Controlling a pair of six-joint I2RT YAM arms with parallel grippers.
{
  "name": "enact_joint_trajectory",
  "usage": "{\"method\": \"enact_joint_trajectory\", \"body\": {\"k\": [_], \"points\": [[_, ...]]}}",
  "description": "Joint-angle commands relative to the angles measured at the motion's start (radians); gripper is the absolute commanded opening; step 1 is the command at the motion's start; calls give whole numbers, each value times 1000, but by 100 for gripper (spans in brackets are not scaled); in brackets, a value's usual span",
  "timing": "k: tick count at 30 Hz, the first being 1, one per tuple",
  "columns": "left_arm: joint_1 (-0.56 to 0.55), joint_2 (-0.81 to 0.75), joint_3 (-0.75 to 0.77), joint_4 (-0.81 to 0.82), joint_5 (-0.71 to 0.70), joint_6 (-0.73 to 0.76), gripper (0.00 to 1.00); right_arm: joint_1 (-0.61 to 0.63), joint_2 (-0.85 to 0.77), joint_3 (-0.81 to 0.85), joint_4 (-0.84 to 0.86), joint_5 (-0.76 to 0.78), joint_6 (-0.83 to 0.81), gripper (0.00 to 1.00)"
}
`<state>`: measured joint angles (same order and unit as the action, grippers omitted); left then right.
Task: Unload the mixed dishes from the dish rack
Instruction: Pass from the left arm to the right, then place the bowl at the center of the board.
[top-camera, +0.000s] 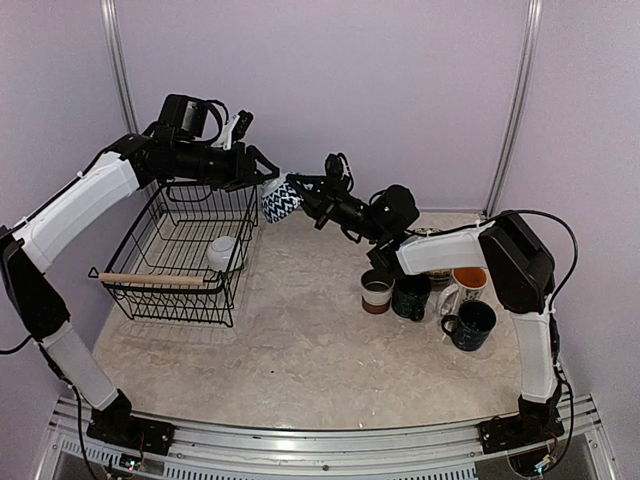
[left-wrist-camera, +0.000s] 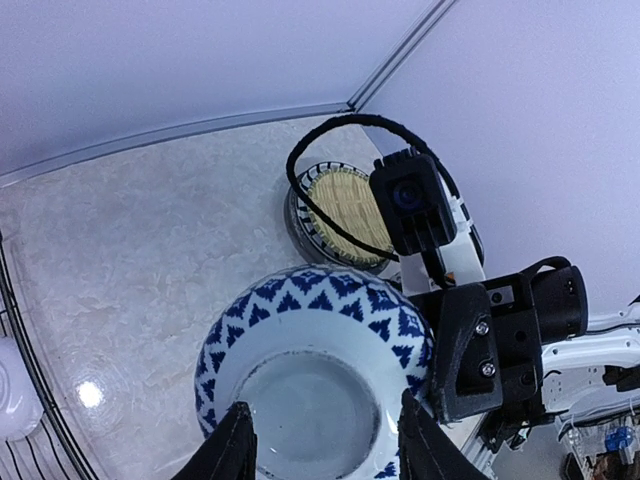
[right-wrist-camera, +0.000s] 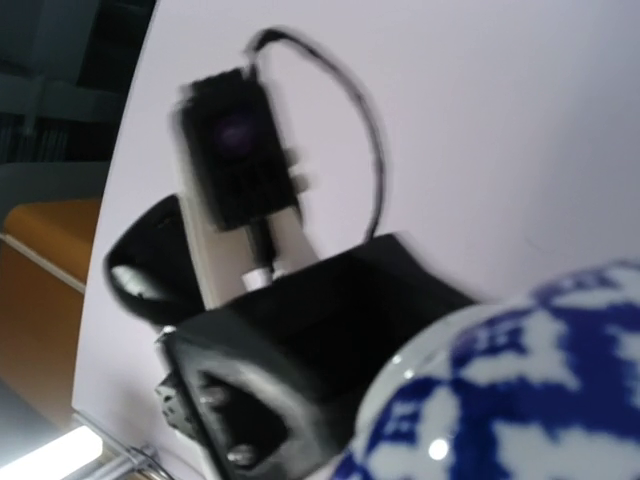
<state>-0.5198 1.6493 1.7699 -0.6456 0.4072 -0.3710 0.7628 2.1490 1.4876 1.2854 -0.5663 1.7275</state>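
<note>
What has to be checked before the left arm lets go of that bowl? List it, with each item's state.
1. left gripper has the blue-and-white bowl: ok, its fingers sit either side of it.
2. right gripper is closed at the bowl's rim: closed, ok; whether it truly pinches the rim, cannot tell.
3. Bowl is clear of the dish rack: ok, in the air beside its far right corner.
4. Free table for a set-down: ok, bare between the rack and the mugs.
5. Rack unloaded: not ok, a white dish lies inside.
</note>
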Motion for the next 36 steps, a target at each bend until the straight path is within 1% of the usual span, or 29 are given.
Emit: {"method": "enact_joint_trajectory", "body": {"k": [1, 3, 4, 6, 9, 10, 11, 13, 15, 16, 19, 21, 24, 26, 28, 36], "points": [[-19, -39, -46, 48, 7, 19, 22, 7, -32, -16, 98, 3, -37, 0], [-18, -52, -59, 44, -2, 26, 25, 4, -51, -39, 66, 6, -73, 0], [-16, -56, -64, 39, -14, 30, 31, 2, -65, -53, 42, 6, -95, 0], [-10, -79, -77, 34, -41, 40, 45, 1, -98, -81, -25, 1, -159, 0], [17, -133, -98, 25, -54, 54, 70, -3, -164, -135, -170, -1, -292, 0], [29, -151, -101, 20, -57, 56, 77, -2, -183, -152, -228, -4, -339, 0], [42, -164, -102, 15, -58, 58, 83, 0, -207, -167, -288, -11, -394, 0], [73, -200, -107, 5, -50, 64, 91, 7, -256, -203, -458, -17, -523, 0], [100, -238, -123, 5, -47, 77, 94, 18, -316, -235, -679, 11, -682, 0], [113, -251, -142, 12, -50, 84, 96, 27, -348, -242, -804, 49, -768, 0], [158, -298, -212, 58, -54, 90, 98, 75, -423, -232, -1199, 231, -1004, 0], [181, -322, -258, 86, -47, 76, 98, 101, -454, -234, -1384, 321, -1090, 0], [197, -354, -321, 126, -35, 72, 98, 145, -471, -228, -1594, 353, -1169, 0], [204, -365, -354, 142, -23, 67, 99, 190, -468, -209, -1767, 433, -1194, 0], [219, -368, -373, 146, 3, 50, 99, 225, -461, -202, -1874, 470, -1186, 0], [279, -382, -390, 169, 67, -1, 99, 257, -441, -215, -2166, 547, -1058, 0]]}}
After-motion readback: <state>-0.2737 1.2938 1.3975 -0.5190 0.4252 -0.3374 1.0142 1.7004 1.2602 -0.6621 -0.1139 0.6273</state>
